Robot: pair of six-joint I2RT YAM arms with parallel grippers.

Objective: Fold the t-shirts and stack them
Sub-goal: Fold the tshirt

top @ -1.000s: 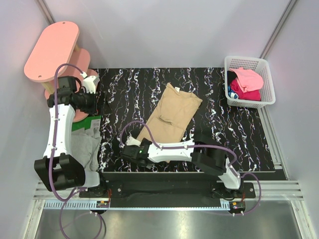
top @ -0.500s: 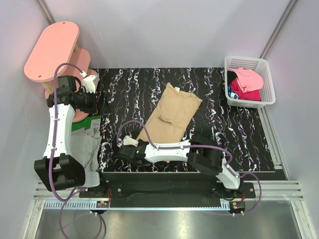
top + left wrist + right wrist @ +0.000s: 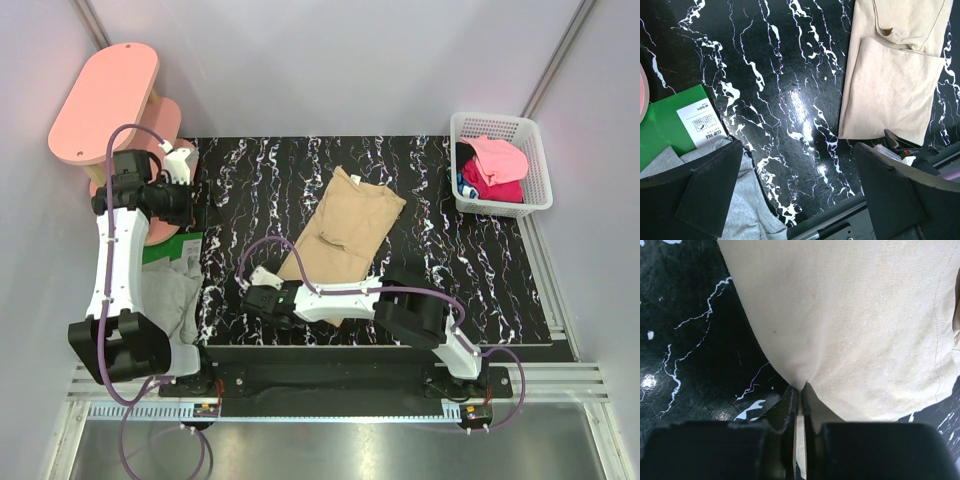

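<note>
A tan t-shirt [image 3: 345,230] lies partly folded, slanting across the middle of the black marble table [image 3: 450,260]. My right gripper [image 3: 276,293] is low at the shirt's near left corner. In the right wrist view this gripper [image 3: 801,387] is shut on a pinch of the tan t-shirt's [image 3: 855,315] edge. My left gripper [image 3: 207,208] hangs open over the table's left side, holding nothing. The left wrist view shows that gripper [image 3: 800,175] above bare table, with the tan t-shirt [image 3: 890,85] to the right and a grey t-shirt [image 3: 735,210] at lower left.
The grey t-shirt [image 3: 170,300] lies at the near left edge beside a green flat thing with a white label [image 3: 160,248]. A white basket [image 3: 535,150] at the far right holds a pink t-shirt [image 3: 497,155] and a magenta one [image 3: 495,188]. Pink oval shelves [image 3: 105,100] stand far left.
My right gripper has slid a little left along the near edge of the tan t-shirt and shut on its cloth. The left arm has stayed put.
</note>
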